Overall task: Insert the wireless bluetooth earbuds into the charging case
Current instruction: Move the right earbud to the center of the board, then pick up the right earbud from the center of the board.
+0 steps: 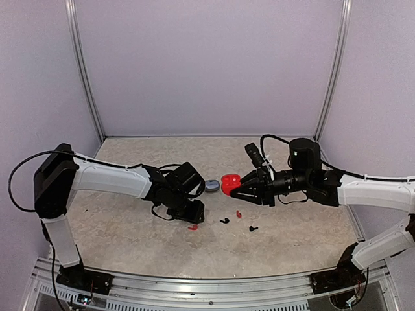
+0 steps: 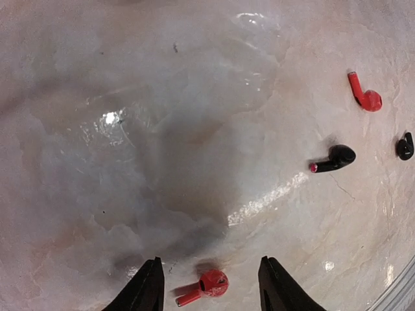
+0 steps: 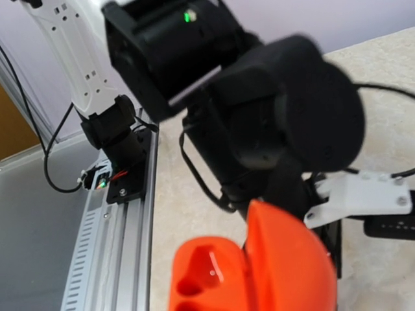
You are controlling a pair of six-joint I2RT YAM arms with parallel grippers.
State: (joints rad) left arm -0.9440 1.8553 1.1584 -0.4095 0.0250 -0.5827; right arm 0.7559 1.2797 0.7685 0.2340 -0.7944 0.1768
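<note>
1. Top view: my right jaws are clamped on the open red charging case [image 1: 228, 183], out over the middle of the worktop [image 1: 117, 227]. It looks lifted, but I can't swear to that. My left jaws are down low over a red earbud [image 1: 192, 227]. A second red earbud [image 1: 238, 213] and two black earbuds [image 1: 224, 220] [image 1: 253, 228] lie loose nearby. A grey case [image 1: 212, 186] sits just beside the red one. I can't spot any grey buds.

2. Left wrist view: left jaws are spread wide with nothing in them. The red earbud [image 2: 211, 284] lies flat on the worktop [image 2: 130, 129] between my fingertips [image 2: 146, 288], touching neither, with its stem pointing at the left one. The other buds are well off to the right.

3. Right wrist view: the red charging case [image 3: 253, 272] fills the bottom of the frame, lid up and sockets showing. My own fingers are hidden under it here, so the grip call comes from the top view.

4. My read is that I'm at the grab-the-first-red-bud step. Next I should drop a touch, pinch the bud squarely without flicking it away, lift it, then bring it to the case and get the stem lined up with a socket.
</note>
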